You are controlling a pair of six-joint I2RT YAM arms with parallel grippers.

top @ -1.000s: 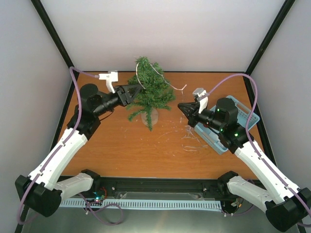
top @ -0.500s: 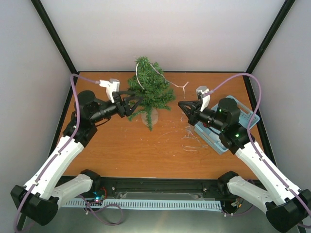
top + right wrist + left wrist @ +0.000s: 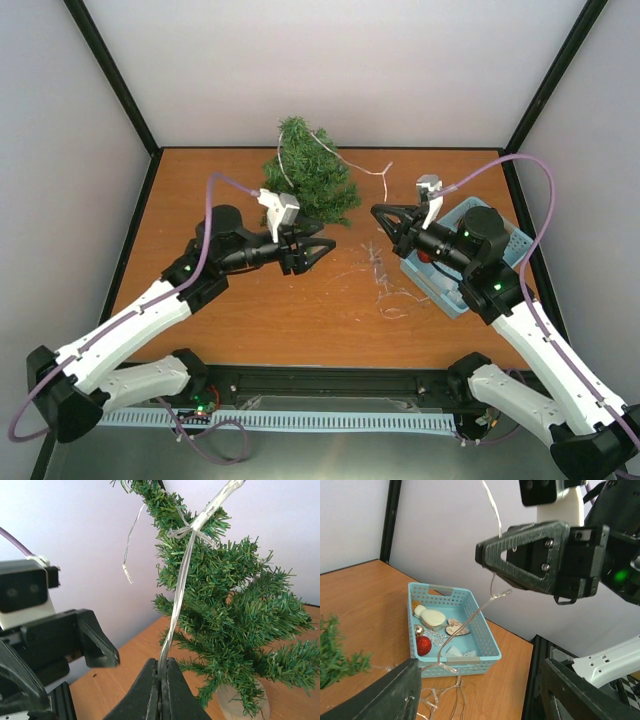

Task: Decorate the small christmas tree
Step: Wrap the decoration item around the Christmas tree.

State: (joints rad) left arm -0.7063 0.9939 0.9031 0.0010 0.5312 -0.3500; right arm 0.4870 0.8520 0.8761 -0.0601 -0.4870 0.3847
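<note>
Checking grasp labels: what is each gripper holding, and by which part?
Right gripper pinches the fairy-light string partway along its length; left gripper is open and empty.

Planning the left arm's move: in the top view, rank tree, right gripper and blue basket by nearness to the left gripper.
1. small christmas tree, just behind the left gripper.
2. right gripper, to its right.
3. blue basket, far right.

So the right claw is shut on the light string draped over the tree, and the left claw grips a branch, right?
No: the left claw is open and grips nothing, as the left wrist view shows. The right claw is shut on the light string draped over the small christmas tree.
</note>
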